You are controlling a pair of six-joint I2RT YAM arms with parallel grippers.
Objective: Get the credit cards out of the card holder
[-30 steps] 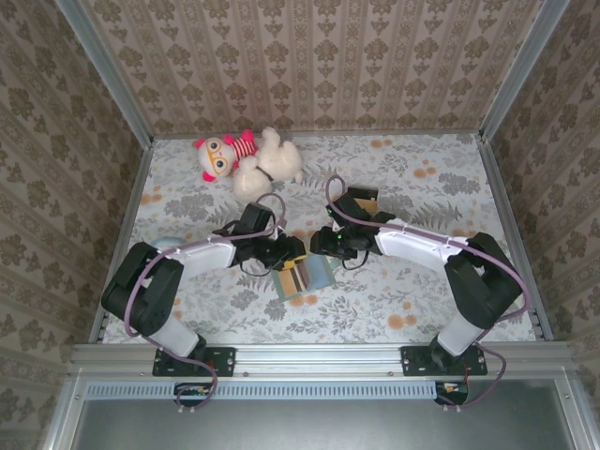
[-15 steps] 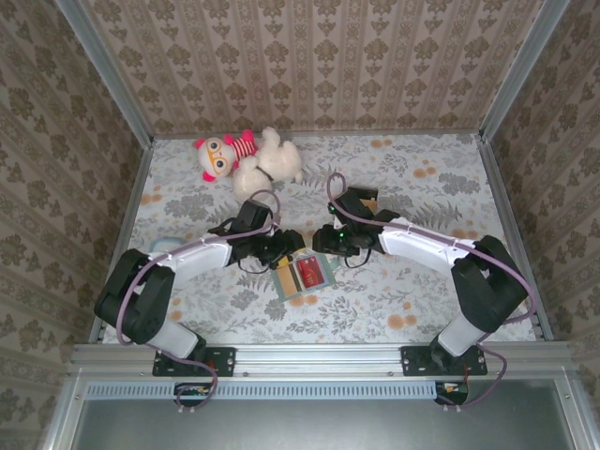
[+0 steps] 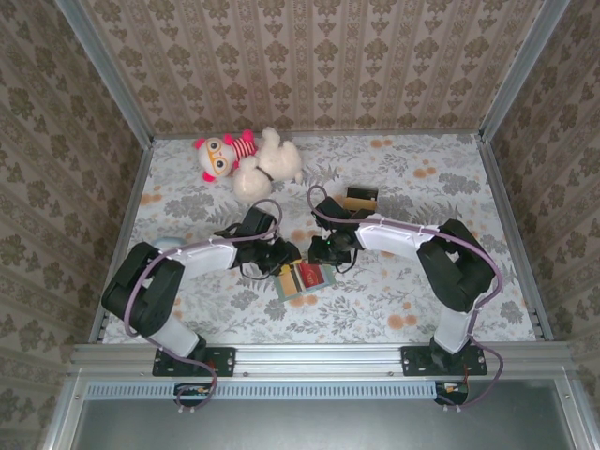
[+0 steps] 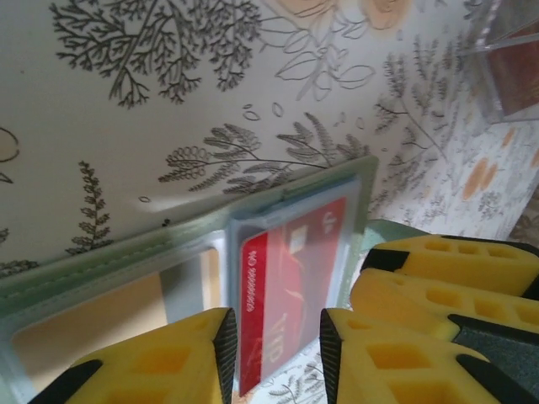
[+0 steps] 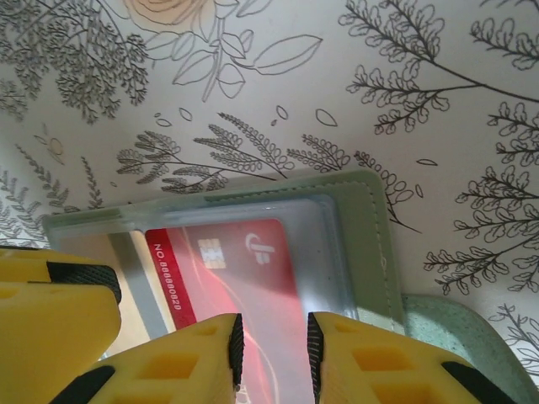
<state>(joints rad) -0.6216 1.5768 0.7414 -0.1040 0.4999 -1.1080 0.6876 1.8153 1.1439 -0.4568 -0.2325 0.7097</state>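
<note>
Left wrist | red card [image 4: 290,278] in card holder [image 4: 126,252] (box [image 4: 514,67] beyond) | left gripper [image 4: 278,332], right gripper [image 5: 271,341] ajar

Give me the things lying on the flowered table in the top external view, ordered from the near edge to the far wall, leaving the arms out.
Flat grey-green bifold card holder lying open with cards showing → small brown-and-dark rectangular box → white plush toy → plush toy with red-striped top and white head with pink ears.
</note>
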